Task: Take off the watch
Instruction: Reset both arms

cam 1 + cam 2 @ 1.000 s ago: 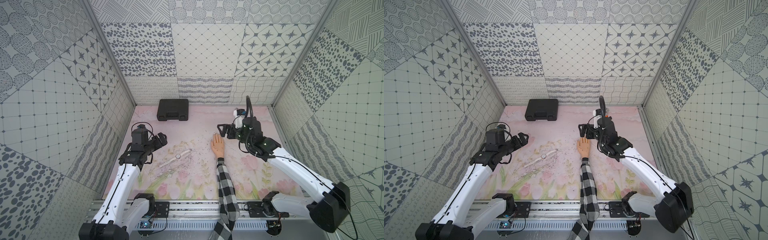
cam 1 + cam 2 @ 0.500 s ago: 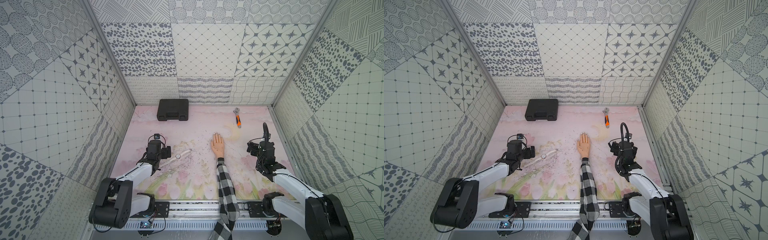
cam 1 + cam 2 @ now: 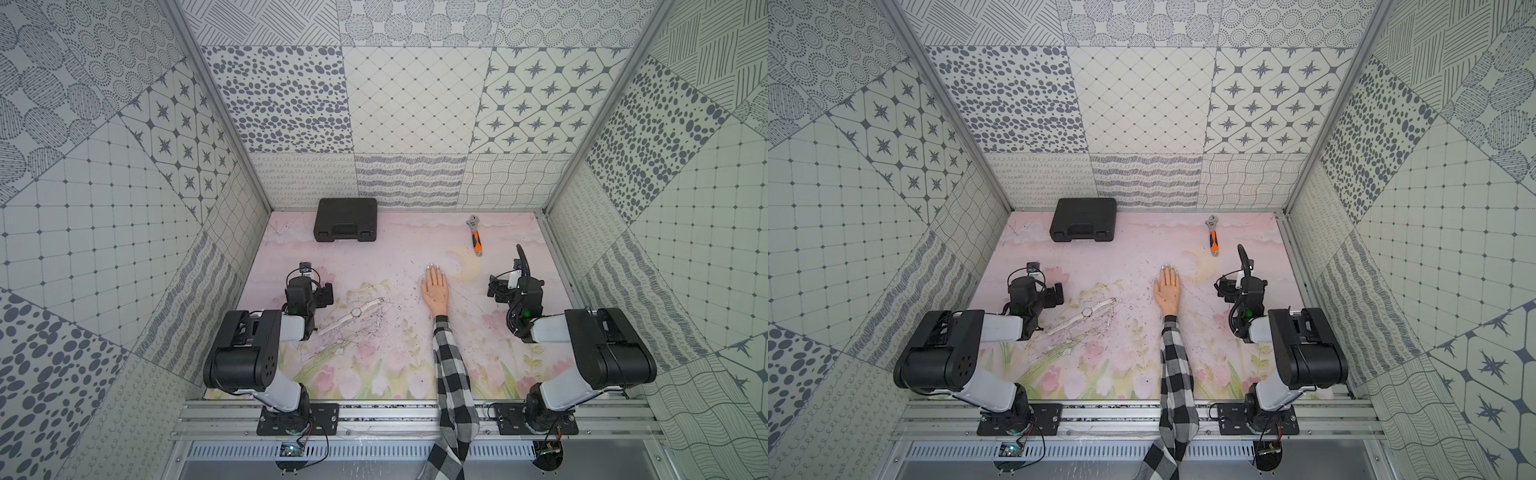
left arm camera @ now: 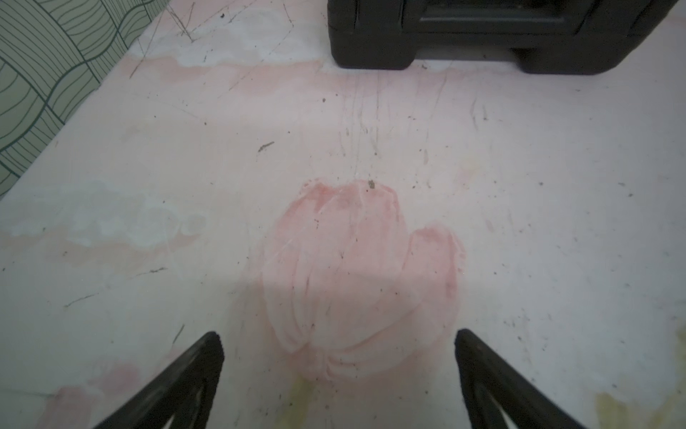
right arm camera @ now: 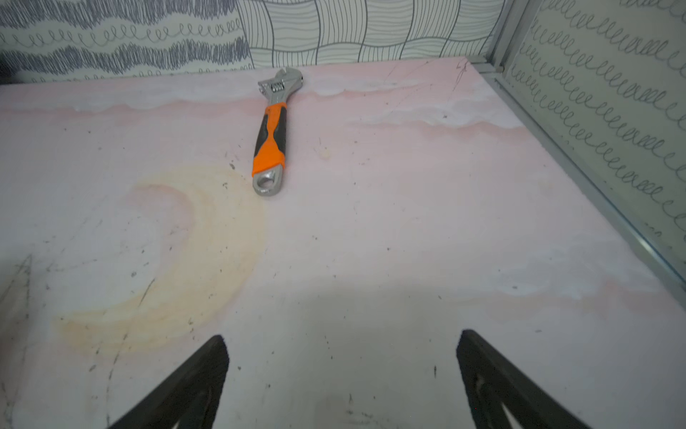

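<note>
step: looks finished, watch [image 3: 356, 312] flat on worktop [image 3: 415, 241], 9 o'clock of mannequin hand [image 3: 435, 291], apart | left end effector [image 4: 337, 338], right end effector [image 5: 341, 338]: spread wide, empty | next: probably nothing

Bright, even, diffuse light fills both top views, which stay sharp with only faint shadows, while both wrist views look softer and dimmer, a broad gray shadow falling across the table [image 5: 371, 319].
</note>
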Robot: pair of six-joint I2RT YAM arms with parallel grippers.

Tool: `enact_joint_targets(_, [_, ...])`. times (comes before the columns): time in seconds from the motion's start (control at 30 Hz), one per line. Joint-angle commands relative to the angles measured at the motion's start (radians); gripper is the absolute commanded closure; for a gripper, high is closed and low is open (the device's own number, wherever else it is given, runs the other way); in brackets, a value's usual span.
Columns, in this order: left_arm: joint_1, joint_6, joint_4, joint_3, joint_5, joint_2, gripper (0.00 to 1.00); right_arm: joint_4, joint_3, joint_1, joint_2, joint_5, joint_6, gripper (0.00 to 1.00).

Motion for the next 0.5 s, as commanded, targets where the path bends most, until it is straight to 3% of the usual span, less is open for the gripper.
enact_joint_targets(0.0, [0.010, 0.016, 0.111, 0.016, 0.055, 0.007, 0.01, 0.039, 0.023, -0.010, -0.015, -0.069, -0.016, 0.02])
enact_joint_targets(0.47, [-0.003, 0.025, 0.119, 0.013, 0.030, 0.005, 0.02, 0.020, 0.031, -0.001, -0.016, -0.063, -0.024, 0.02])
